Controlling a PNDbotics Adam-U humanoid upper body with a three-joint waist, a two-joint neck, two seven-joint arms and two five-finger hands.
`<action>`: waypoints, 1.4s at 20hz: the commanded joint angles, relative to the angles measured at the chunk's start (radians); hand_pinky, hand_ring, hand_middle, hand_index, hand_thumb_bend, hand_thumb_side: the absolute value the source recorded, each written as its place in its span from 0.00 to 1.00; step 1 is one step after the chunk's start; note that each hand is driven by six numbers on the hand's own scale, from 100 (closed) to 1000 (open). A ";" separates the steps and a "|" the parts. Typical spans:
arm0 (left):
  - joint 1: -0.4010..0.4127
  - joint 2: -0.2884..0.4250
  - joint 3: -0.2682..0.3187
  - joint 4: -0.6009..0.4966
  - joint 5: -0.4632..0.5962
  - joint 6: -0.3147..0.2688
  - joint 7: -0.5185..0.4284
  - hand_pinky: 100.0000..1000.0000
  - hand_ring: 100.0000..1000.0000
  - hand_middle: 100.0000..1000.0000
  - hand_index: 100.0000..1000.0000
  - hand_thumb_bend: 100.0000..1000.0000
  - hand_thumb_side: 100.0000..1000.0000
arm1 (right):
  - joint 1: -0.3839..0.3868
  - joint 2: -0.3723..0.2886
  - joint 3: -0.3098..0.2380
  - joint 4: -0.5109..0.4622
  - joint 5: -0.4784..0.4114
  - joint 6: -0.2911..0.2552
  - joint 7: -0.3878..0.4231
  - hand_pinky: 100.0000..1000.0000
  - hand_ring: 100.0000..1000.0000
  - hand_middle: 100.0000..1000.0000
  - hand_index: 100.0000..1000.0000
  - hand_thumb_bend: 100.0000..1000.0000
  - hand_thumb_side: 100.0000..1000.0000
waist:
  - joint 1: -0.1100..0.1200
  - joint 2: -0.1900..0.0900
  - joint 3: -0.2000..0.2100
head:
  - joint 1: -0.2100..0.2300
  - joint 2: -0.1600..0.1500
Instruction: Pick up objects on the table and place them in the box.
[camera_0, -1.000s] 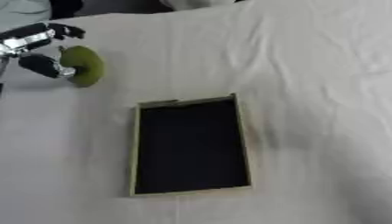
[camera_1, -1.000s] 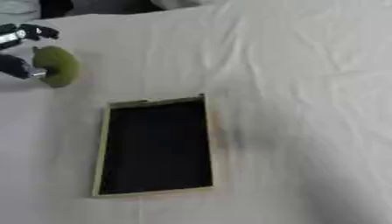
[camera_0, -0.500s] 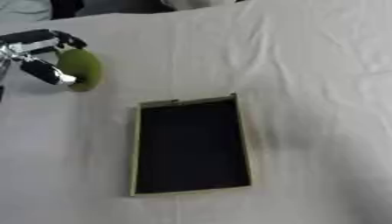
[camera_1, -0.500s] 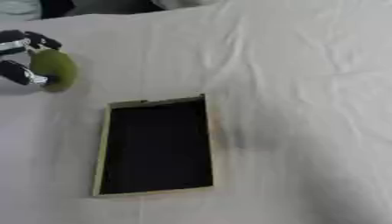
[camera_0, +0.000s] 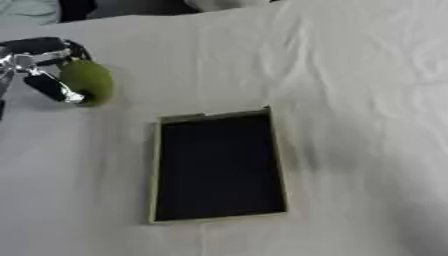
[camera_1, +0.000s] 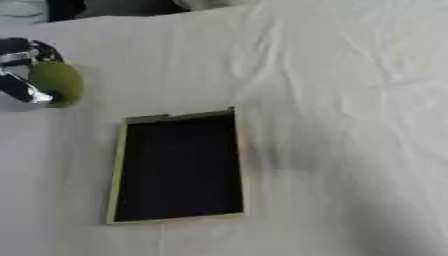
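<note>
1. Fingers of my left hand are curled round a green, rounded object: dark fingers wrap over its top and a dark-and-silver digit presses its left flank, so I am gripping it. I cannot make out what the object is beyond its olive colour and egg-like shape.

2. Object and hand sit at the far left of the table, up and to the left of the box, and apart from it. Whether the object rests on the white cloth or is lifted off it, I cannot tell (a soft shadow lies just beside it).

3. The box is a shallow rectangular tray with a pale, yellowish rim and a dark inside, lying near the middle of the cloth with its sides nearly equal in length. Nothing shows inside it.

4. The cloth is white and creased, with folds running down its right side.

5. The left eye view shows more of my hand, including the silver parts toward the wrist at the picture's edge. In the right eye view the hand is cut by the left border, and only the fingers against the object show.

6. My right hand appears in neither view.
</note>
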 joint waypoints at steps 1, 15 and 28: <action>-0.015 0.022 -0.003 0.005 -0.023 -0.180 -0.163 0.73 0.82 0.66 0.65 0.22 0.23 | -0.011 -0.019 -0.001 -0.020 -0.004 0.002 -0.005 0.74 0.89 0.54 0.80 0.00 0.45 | -0.004 -0.025 0.000 | 0.003 0.005; -0.022 0.023 0.012 -0.085 0.189 -0.193 -0.125 0.36 0.52 0.40 0.43 0.00 0.12 | -0.002 -0.023 -0.001 -0.020 -0.002 0.009 -0.010 0.74 0.89 0.53 0.80 0.00 0.45 | -0.003 -0.035 0.012 | -0.017 0.019; 0.016 0.021 -0.003 -0.318 0.432 -0.205 -0.113 0.23 0.44 0.32 0.39 0.00 0.09 | 0.005 -0.027 -0.009 -0.020 0.002 0.004 -0.018 0.74 0.89 0.53 0.80 0.00 0.45 | -0.009 -0.033 0.021 | -0.075 0.028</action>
